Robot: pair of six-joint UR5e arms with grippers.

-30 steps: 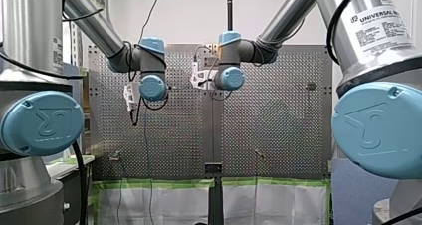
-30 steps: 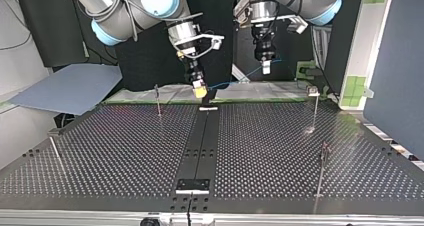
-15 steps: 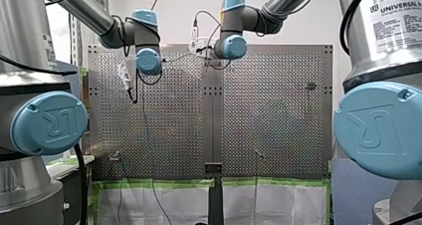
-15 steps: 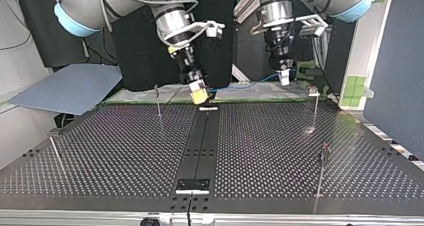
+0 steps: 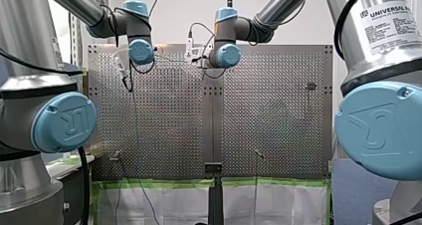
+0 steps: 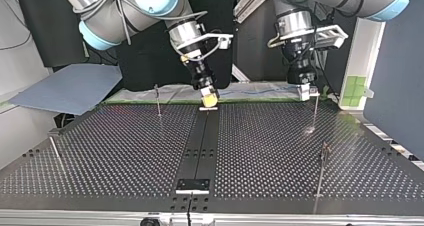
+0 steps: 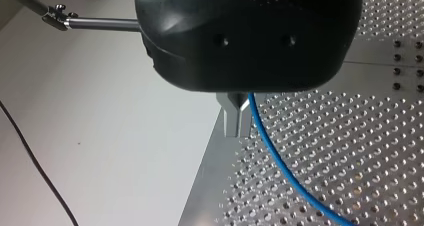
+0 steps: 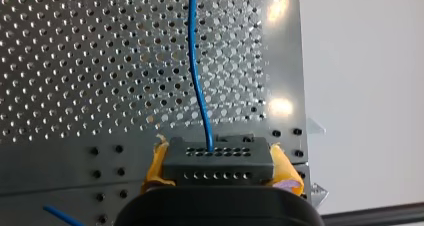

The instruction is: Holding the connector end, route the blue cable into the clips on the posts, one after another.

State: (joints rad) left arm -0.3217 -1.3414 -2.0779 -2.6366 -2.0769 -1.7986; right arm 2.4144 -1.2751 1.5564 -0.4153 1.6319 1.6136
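My right gripper (image 8: pixel 218 172) is shut with its yellow pads (image 8: pixel 286 172) on a black connector (image 8: pixel 218 156). From the connector the blue cable (image 8: pixel 198 86) runs away over the perforated table. In the top view this gripper (image 6: pixel 208 98) hangs over the far edge's middle. The cable (image 6: pixel 255 91) stretches from there across to my left gripper (image 6: pixel 303 91), which sits right beside the clip on the far right post (image 6: pixel 316 106). In the left wrist view the metal fingers (image 7: pixel 231 120) are shut on the blue cable (image 7: pixel 280 171).
Other thin clip posts stand at the top view's far left (image 6: pixel 158 100), near left (image 6: pixel 54 148) and near right (image 6: pixel 322 168). A black rail (image 6: pixel 200 146) runs down the table's middle. A grey board (image 6: pixel 70 88) lies beyond the far left corner.
In the top view my left gripper has moved right and down to the far right post, drawing the cable along. My right gripper has shifted slightly right with the connector.
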